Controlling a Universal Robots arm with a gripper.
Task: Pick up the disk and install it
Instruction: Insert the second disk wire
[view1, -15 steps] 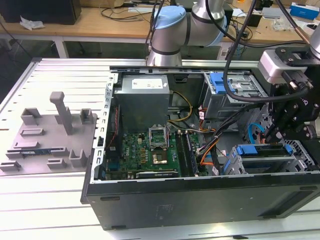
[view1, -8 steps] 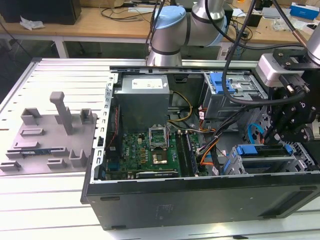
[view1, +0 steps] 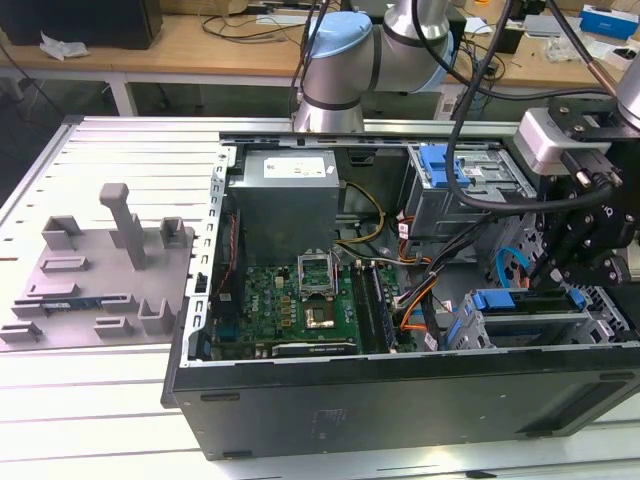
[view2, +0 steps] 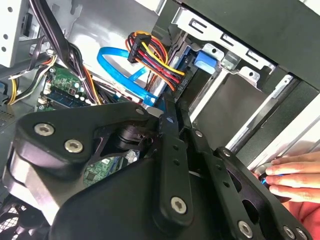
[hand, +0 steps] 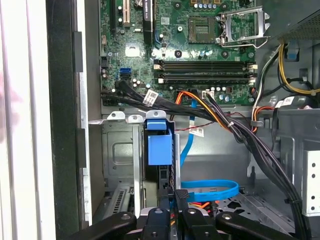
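Exterior view | computer case (view1: 400, 400) on slatted table (view1: 110, 150) | wooden bench (view1: 200, 45) behind | jaws nearly closed, something thin between

- Even, bright overhead room light falls across the pale slatted desk (view1: 120, 140) in the exterior view; shadows under the grey fixtures (view1: 100, 270) are soft and short.
- The computer case (view1: 400, 400) is dim inside, its black front wall nearly featureless.
- The robot arm (view1: 345, 60) carries a mild sheen on its blue cap.
- In the second wrist view the gripper (view2: 172, 150) looms close, dark and slightly soft, while a hand (view2: 295, 177) at the case's edge looks overexposed and blurred.
- In the first wrist view the motherboard (hand: 200, 45) is crisp; the white strip beside the case's wall washes out in glare.
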